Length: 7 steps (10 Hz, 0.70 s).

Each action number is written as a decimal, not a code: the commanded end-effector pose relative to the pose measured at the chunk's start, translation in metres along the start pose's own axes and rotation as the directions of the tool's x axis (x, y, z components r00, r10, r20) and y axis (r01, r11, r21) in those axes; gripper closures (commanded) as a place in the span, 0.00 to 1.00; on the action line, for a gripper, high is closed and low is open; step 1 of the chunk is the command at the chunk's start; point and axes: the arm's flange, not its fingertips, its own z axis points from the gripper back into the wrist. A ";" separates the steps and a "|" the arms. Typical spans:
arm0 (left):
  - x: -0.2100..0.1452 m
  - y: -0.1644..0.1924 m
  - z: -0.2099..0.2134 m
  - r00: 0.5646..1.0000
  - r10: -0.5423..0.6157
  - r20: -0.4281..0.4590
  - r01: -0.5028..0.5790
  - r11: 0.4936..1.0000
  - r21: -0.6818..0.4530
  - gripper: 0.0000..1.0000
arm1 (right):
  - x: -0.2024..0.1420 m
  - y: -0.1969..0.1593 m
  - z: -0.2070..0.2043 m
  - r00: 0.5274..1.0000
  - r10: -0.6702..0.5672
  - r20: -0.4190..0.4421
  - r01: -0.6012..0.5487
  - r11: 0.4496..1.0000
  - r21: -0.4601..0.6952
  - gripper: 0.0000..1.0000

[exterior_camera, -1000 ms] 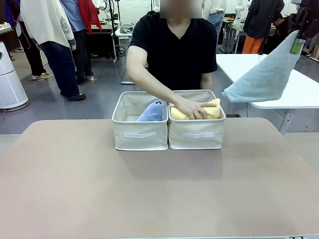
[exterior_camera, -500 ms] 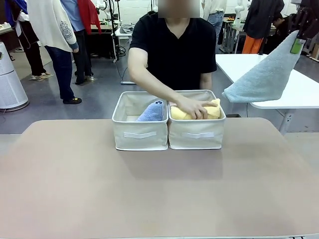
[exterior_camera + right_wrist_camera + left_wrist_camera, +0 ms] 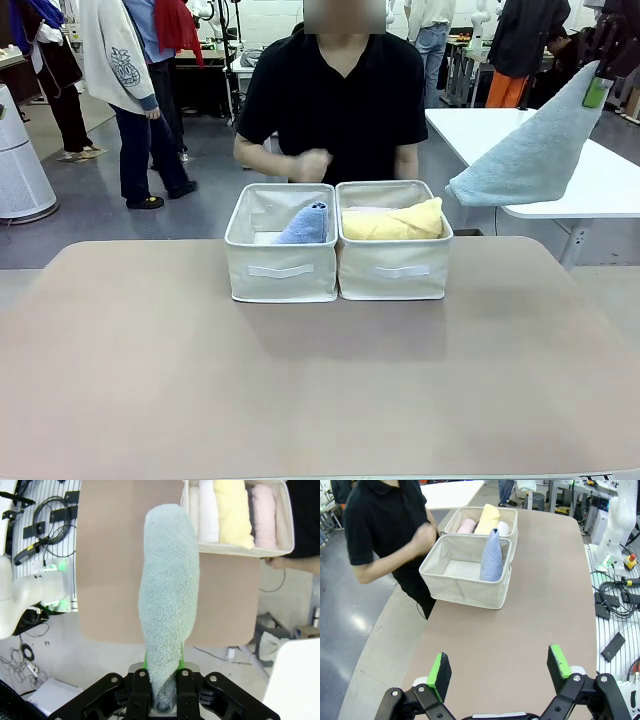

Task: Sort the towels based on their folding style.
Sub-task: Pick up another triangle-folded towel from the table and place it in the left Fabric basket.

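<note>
High at the right edge of the front view, my right gripper is shut on the narrow end of a pale grey-blue cone towel, which hangs clear of the table. The right wrist view shows that towel rising from my right gripper. A blue cone towel stands in the left basket. A yellow rolled towel lies in the right basket, beside white and pink rolls. My left gripper is open above bare table.
The person stands behind the baskets with a fist held at the chest. The brown table is bare in front of the baskets. A white table stands at the back right. People walk in the background.
The person's hand has let go of the yellow towel in the right basket and drawn back to the chest. Neither arm has moved.
</note>
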 end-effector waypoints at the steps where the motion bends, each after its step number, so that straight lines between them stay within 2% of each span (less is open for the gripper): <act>1: 0.001 0.000 0.000 1.000 0.007 -0.018 -0.007 1.000 0.011 0.00 | 0.000 0.000 0.000 1.000 0.000 0.000 0.000 1.000 0.000 0.83; 2: 0.001 0.000 0.000 1.000 0.007 -0.018 -0.007 1.000 0.011 0.00 | 0.031 -0.007 0.012 0.999 -0.047 0.012 0.047 0.999 -0.007 0.83; 3: 0.001 0.000 0.000 1.000 0.007 -0.018 -0.007 1.000 0.011 0.00 | 0.073 -0.014 0.035 0.992 -0.095 0.087 0.101 0.993 -0.064 0.83; 4: 0.001 0.000 0.000 1.000 0.007 -0.018 -0.007 1.000 0.011 0.00 | 0.116 -0.020 0.051 0.988 -0.108 0.111 0.121 0.986 -0.118 0.83; 5: 0.001 0.000 0.000 1.000 0.007 -0.018 -0.007 1.000 0.011 0.00 | 0.156 -0.033 0.058 0.987 -0.116 0.115 0.131 0.982 -0.138 0.83; 7: 0.001 0.000 0.000 1.000 0.007 -0.018 -0.007 1.000 0.011 0.00 | 0.220 -0.072 0.044 0.980 -0.155 0.127 0.173 0.974 -0.146 0.83</act>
